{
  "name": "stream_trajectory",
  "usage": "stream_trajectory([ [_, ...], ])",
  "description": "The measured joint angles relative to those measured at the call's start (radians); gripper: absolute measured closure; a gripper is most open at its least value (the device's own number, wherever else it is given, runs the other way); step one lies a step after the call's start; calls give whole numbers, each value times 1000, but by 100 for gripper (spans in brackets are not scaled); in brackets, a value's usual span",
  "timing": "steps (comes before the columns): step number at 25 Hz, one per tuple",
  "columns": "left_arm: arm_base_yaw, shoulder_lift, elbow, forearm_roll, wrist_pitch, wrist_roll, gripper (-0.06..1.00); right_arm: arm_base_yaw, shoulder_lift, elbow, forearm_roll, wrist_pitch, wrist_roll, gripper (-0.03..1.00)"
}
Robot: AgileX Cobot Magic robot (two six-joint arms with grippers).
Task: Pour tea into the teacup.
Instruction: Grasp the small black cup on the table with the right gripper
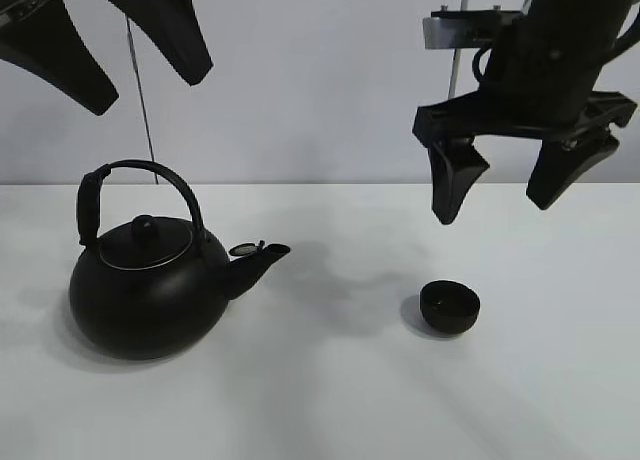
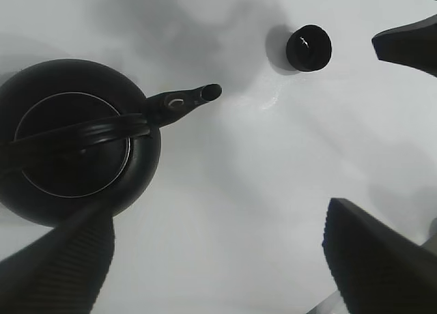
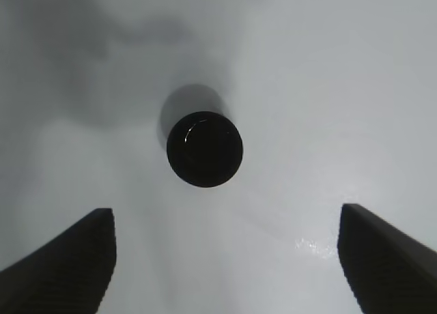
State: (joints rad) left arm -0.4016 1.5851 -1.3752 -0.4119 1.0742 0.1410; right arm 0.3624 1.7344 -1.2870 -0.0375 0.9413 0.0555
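One teacup (image 1: 450,307) stands upright on the white worktop (image 1: 330,400), mouth up and untouched. At its nine o'clock, well apart, sits the black kettle (image 1: 150,280), its spout aimed toward the cup. Farther back and higher, the right claw (image 1: 497,205) hangs at the cup's one o'clock, fingers spread wide and empty. The left claw (image 1: 150,90) hovers above the kettle, equally spread and empty.

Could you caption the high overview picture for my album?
Above a white table, the open left hand hangs over the black kettle, the open right hand over the small teacup.
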Motion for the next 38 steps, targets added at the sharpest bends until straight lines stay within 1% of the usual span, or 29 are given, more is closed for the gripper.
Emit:
stream_trajectory([
  [6, 0, 0, 0, 0, 0, 0, 34, 2, 0, 151, 0, -213, 0, 36],
  [9, 0, 0, 0, 0, 0, 0, 34, 2, 0, 181, 2, -263, 0, 36],
  [12, 0, 0, 0, 0, 0, 0, 34, 2, 13, 182, 7, -284, -3, 36],
  [21, 0, 0, 0, 0, -1, 0, 34, 2, 89, 182, 17, -293, -24, 36],
  [29, 0, 0, 0, 0, -2, 0, 34, 2, 154, 182, 22, -359, -28, 36],
  [34, 0, 0, 0, 0, -2, 0, 34, 2, 179, 182, 24, -373, -34, 36],
  [38, 0, 0, 0, 0, -2, 0, 34, 2, 179, 182, 25, -389, -34, 38],
])
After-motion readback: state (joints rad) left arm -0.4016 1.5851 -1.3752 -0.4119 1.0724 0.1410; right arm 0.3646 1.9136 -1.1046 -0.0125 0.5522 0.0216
